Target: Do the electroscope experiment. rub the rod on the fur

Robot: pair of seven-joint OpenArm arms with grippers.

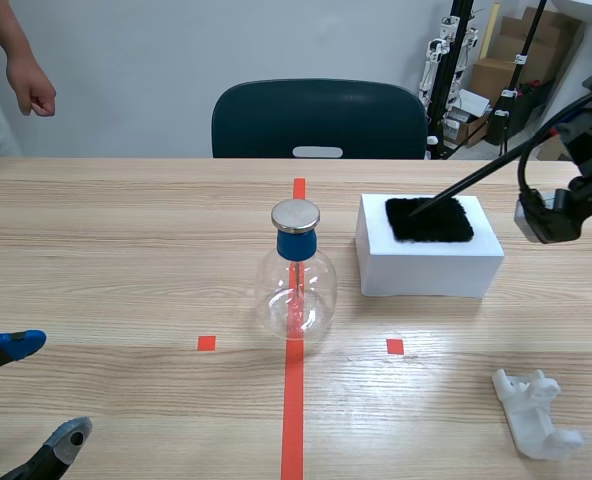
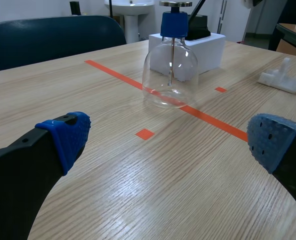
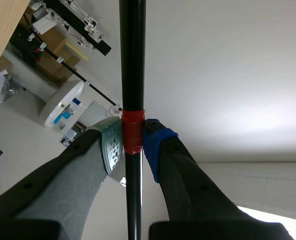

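The rod [image 1: 486,170] rests on fur [image 1: 431,220] atop box [image 1: 426,270], right of electroscope [image 1: 296,290]

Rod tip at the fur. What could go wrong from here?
1. The right hand is shut on the rod at its red tape band, far from the tip, so rubbing pressure might pivot it in the pads.
2. The white block under the fur shows no clamp; strokes could shove it toward the glass electroscope beside it.

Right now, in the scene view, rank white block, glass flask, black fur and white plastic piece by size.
1. white block
2. glass flask
3. black fur and white plastic piece: alike; the piece lies nearer the camera, so no ranking.
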